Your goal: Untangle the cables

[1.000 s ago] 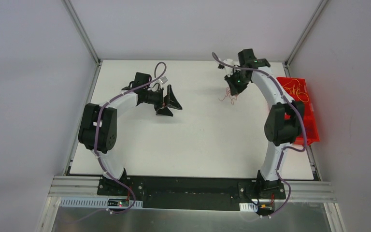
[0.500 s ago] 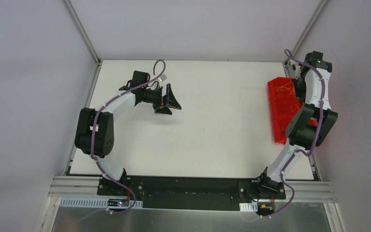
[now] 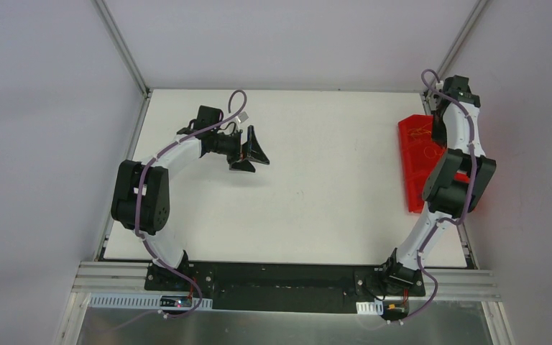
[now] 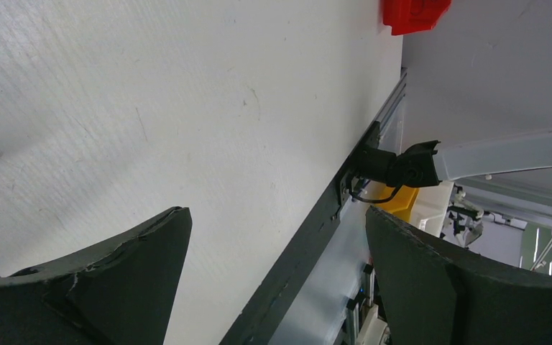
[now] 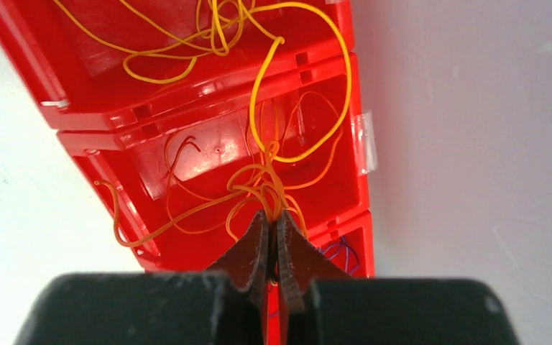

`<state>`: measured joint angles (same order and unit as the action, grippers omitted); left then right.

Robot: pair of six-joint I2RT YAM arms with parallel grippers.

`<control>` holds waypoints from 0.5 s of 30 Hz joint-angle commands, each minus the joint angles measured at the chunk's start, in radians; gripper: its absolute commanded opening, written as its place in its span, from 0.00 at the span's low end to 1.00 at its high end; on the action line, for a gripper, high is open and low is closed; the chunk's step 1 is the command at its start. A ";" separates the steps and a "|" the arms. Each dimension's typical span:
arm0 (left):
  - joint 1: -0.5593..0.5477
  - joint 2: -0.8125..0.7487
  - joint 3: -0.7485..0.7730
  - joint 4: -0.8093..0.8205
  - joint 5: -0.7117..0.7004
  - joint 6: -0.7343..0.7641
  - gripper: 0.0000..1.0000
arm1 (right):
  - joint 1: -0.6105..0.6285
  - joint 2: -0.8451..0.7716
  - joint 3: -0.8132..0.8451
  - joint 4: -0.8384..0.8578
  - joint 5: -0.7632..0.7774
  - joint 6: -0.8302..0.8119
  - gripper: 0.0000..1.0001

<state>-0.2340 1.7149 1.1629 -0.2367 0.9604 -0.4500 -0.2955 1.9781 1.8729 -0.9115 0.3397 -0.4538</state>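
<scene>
In the right wrist view my right gripper (image 5: 273, 215) is shut on a bunch of thin orange cables (image 5: 259, 188), held just above the middle compartment of a red bin (image 5: 100, 144). Looser yellow cables (image 5: 208, 43) lie in the compartment beyond, and one yellow loop runs over the divider into the pinched bunch. A blue-purple cable (image 5: 341, 251) shows in the nearest compartment. My left gripper (image 3: 256, 155) hangs open and empty over the white table (image 3: 316, 187), far from the bin (image 3: 411, 165); its fingers (image 4: 115, 287) frame bare table.
The red bin stands at the table's right edge against the grey wall (image 5: 474, 144). A black rail (image 4: 309, 244) with the right arm's base (image 4: 395, 165) runs along the near edge. Metal frame posts (image 3: 122, 50) stand at the back corners.
My right arm has swung from the back middle of the table to over the red bin, carrying the orange cables. The left arm has barely moved.
</scene>
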 commanded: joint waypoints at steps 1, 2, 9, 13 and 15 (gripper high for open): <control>0.009 0.008 0.039 -0.047 0.023 0.060 0.95 | 0.009 -0.034 -0.116 0.166 0.099 0.054 0.00; 0.010 0.013 0.042 -0.057 0.026 0.065 0.95 | 0.009 -0.037 -0.138 0.190 0.115 0.047 0.00; 0.012 0.042 0.074 -0.119 0.038 0.088 0.95 | 0.005 -0.106 -0.308 0.325 0.178 -0.016 0.00; 0.012 0.055 0.088 -0.136 0.038 0.094 0.95 | 0.004 -0.109 -0.350 0.370 0.208 -0.004 0.00; 0.012 0.058 0.094 -0.143 0.037 0.094 0.95 | 0.004 -0.099 -0.348 0.376 0.209 0.009 0.00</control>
<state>-0.2337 1.7695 1.2083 -0.3458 0.9680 -0.3920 -0.2901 1.9388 1.5223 -0.6174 0.4919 -0.4576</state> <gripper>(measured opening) 0.950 0.024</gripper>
